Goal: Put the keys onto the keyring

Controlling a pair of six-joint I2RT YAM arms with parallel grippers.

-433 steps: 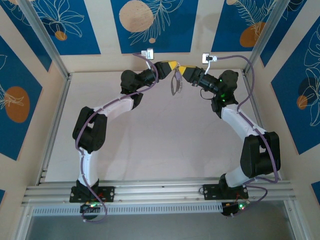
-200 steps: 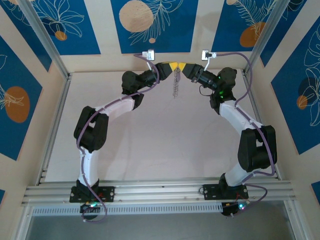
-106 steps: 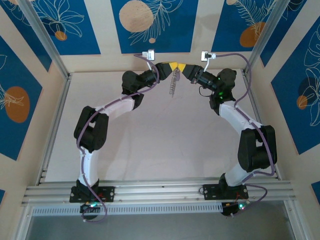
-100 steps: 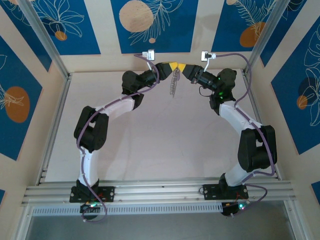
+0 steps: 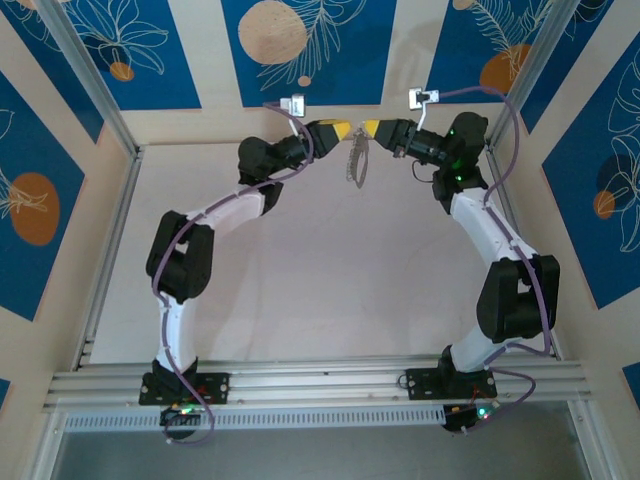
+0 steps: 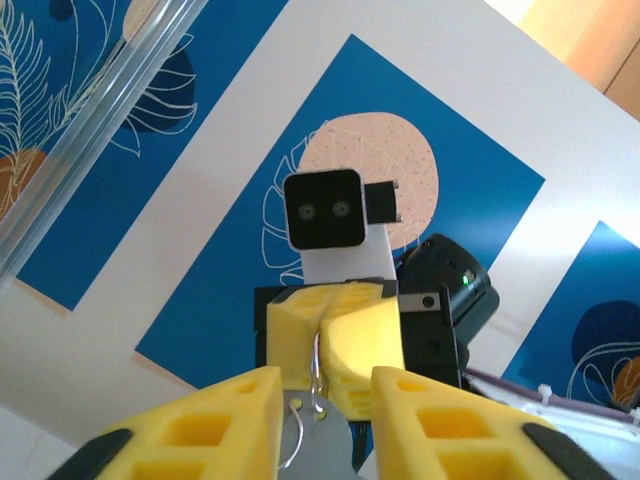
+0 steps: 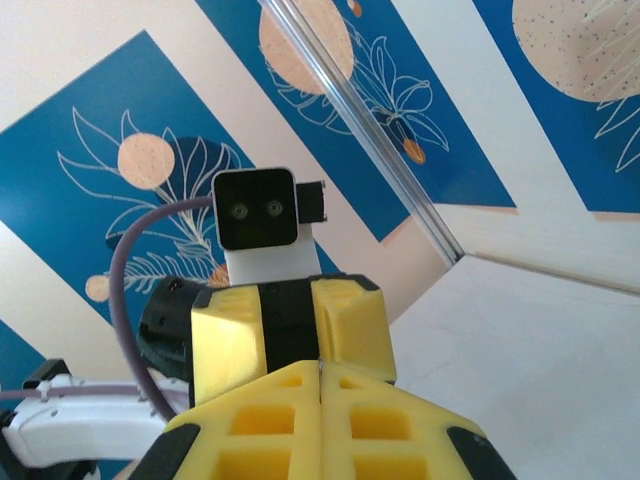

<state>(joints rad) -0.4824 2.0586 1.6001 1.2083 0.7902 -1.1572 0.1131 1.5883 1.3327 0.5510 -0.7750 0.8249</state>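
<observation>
- From the top camera we see the keyring hanging in the air between the two arms, above the far end of the counter and close to the back wall.
- The right end effector is clenched on the keyring. In the left wrist view, the thin wire goes straight into the seam between its yellow pads.
- The left end effector is released, with its fingers apart. The wire sits in the gap, and we can't see it touching either side.
- A key with a flat greyish head dangles on the wire low down in that gap. We can't really tell its colour.
- The two end effectors point at each other, tips near but apart.
- The wall panels are blue, with white leaf drawings and peach circles.
</observation>
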